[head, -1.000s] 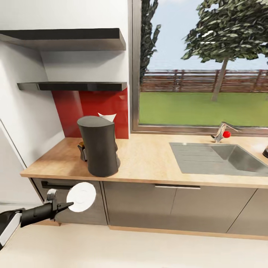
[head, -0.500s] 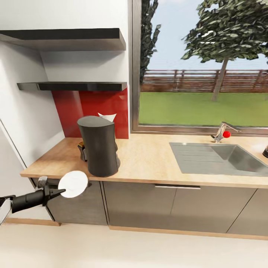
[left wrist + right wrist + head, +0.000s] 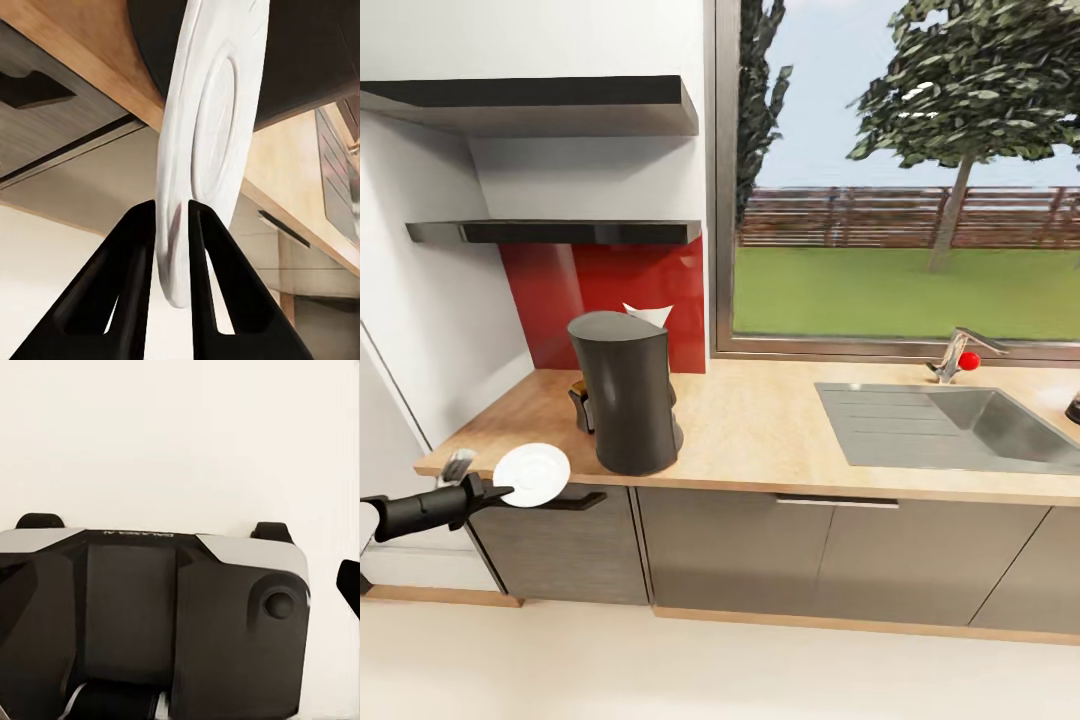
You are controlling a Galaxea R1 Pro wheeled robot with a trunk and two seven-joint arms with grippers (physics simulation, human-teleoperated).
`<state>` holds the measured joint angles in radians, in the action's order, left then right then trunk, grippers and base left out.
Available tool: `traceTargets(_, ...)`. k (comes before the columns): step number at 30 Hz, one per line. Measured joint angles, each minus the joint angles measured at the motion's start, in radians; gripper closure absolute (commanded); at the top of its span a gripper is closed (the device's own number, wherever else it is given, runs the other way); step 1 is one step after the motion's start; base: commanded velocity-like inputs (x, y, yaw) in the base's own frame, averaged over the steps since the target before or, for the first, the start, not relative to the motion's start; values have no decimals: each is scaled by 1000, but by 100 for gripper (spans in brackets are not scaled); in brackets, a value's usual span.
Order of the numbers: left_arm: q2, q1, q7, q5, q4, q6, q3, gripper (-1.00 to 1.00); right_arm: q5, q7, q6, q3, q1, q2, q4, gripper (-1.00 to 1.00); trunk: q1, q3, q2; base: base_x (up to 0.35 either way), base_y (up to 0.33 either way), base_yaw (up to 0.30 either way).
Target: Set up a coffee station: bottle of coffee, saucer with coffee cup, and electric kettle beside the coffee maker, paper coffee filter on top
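Observation:
The white saucer (image 3: 532, 474) hangs tilted in front of the kitchen countertop (image 3: 760, 430), level with its front edge near the left corner. My left gripper (image 3: 500, 491) is shut on the saucer's rim; in the left wrist view the saucer (image 3: 210, 142) is pinched between the black fingers (image 3: 135, 262). The coffee maker (image 3: 625, 395) stands on the worktop just right of the saucer, with a white paper filter (image 3: 648, 314) peeking out behind its top. A small dark bottle of coffee (image 3: 578, 400) with an orange cap shows at its left side. One fingertip (image 3: 351, 585) of my right gripper sits far out at the frame edge.
A steel sink (image 3: 950, 425) and a faucet (image 3: 960, 355) with a red knob lie to the right. Two dark shelves (image 3: 550, 232) hang above the red backsplash. Dark grey cabinet fronts (image 3: 760, 550) run under the worktop. A dark object (image 3: 1073, 408) is cut off at the right edge. The robot's base (image 3: 150, 622) is over pale floor.
My left gripper has carried the saucer up and to the left, from in front of the cabinet door to the level of the countertop's front edge. The camera has not moved.

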<state>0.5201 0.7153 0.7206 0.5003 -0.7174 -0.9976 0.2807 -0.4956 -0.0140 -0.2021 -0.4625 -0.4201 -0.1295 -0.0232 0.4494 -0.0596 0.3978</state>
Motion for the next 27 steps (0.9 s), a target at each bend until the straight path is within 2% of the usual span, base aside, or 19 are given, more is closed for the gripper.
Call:
traceTargets(3,-3,1,0,0,-3,0,0,100,0,-10,1,0,7,-3,0,-100,0,-2,0,0,0,133)
traceTargets(7,-4,0,0,-2,0,0,1,100,0,-12,1,0,9,-4,0,-100,0,-5,0,252,69,75)
traceTargets(19,-7,-4,1,-1,1,2,1,100,-1,-10,1,0,10,-5,-2,-100,0,-5,0,256,239,1)
traceTargets(24,-10,-10,1,-3,2,5,-3,100,0,-11,2,0,10,-6,0,-100,0,-5,0,70,63,0)
traceTargets(26,-22,-11,1,-3,2,7,-6,100,-1,-11,2,0,10,-5,0,-100,0,-5,0,11,7,0)
traceTargets(27,-38,-12,0,-3,2,8,-7,100,-1,-12,2,0,10,-5,0,-100,0,-5,0,191,1,0)
